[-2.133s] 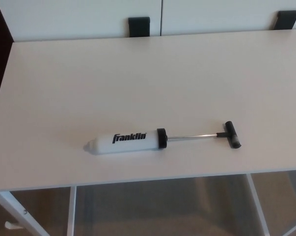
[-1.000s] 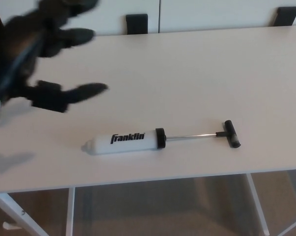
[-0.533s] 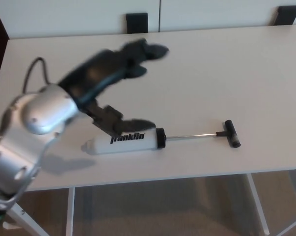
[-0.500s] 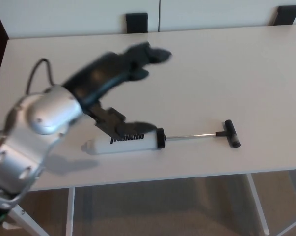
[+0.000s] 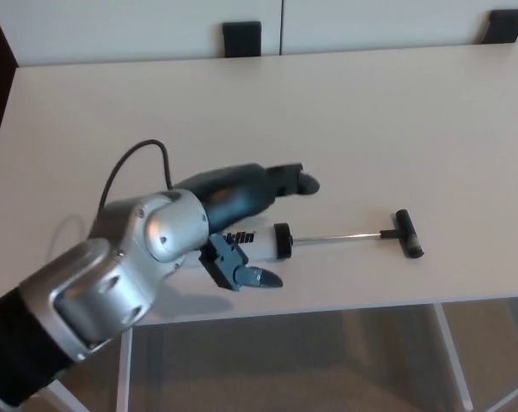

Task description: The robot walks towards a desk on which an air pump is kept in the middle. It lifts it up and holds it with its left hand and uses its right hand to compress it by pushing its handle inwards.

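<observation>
Probably light, stiff and a little slippery, the pump (image 5: 271, 239) lies at the desk's (image 5: 396, 120) 6 o'clock edge, its barrel between the open left hand's (image 5: 250, 219) fingers, not yet clamped.

Desk (image 5: 396, 112): bare white top behind and right of the air pump (image 5: 327, 239), open for a reach.
Pump handle (image 5: 406, 233): unobstructed at its right and near sides.
Pump barrel: covered by the left robot hand (image 5: 241, 219).
Far edge: two dark brackets (image 5: 242, 38).
</observation>
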Controlling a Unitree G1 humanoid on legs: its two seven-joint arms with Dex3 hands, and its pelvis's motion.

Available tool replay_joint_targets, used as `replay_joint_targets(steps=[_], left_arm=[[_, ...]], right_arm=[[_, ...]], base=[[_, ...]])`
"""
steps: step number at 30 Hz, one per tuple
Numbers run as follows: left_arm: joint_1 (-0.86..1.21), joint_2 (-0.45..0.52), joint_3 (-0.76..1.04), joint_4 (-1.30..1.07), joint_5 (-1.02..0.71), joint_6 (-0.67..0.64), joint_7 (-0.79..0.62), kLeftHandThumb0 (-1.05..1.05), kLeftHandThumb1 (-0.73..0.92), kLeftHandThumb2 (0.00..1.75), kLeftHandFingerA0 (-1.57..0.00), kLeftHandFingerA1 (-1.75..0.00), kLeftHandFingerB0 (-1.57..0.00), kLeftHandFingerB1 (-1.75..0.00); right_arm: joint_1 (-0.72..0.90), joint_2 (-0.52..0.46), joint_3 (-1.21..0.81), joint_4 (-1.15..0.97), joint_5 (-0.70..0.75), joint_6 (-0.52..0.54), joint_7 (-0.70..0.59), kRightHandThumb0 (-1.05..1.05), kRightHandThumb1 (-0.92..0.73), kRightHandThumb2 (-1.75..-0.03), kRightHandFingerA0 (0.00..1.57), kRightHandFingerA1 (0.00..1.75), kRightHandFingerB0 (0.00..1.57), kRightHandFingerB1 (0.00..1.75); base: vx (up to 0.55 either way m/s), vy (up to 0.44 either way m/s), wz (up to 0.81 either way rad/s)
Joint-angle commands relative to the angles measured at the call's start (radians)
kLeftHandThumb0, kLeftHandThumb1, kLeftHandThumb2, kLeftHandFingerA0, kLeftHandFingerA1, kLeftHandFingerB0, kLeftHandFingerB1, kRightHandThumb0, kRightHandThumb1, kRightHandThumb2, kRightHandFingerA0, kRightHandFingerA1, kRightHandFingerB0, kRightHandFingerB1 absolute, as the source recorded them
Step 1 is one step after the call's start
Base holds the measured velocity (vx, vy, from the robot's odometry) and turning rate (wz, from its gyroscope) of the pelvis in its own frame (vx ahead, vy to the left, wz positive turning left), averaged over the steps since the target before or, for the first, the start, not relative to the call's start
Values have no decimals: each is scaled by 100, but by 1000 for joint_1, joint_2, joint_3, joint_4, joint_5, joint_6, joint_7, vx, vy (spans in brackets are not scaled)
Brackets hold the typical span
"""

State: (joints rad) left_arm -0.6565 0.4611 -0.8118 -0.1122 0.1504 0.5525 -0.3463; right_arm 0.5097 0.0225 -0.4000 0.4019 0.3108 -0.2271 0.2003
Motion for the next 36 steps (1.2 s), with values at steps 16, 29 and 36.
replay_joint_targets(steps=[16, 29, 36], left_arm=[[-251, 73, -458, 211, 764, -17, -44, -34, 29, 89, 0, -47, 0, -46], [-233, 57, -476, 215, 768, 0, -46, -35, 27, 87, 0, -47, 0, -48], [-225, 48, -477, 217, 788, 0, -59, -35, 30, 90, 0, -45, 0, -47]], right_arm=[[-13, -81, 29, 24, -86, 2, -2, -34, -57, -58, 93, 54, 76, 50], [-11, -83, 38, 52, -102, -41, 7, -34, -57, -58, 93, 53, 76, 50], [-19, -84, 45, 43, -100, -32, 1, -35, -56, -58, 94, 53, 75, 50]], base=[[0, 0, 0], [0, 0, 0], [0, 0, 0]])
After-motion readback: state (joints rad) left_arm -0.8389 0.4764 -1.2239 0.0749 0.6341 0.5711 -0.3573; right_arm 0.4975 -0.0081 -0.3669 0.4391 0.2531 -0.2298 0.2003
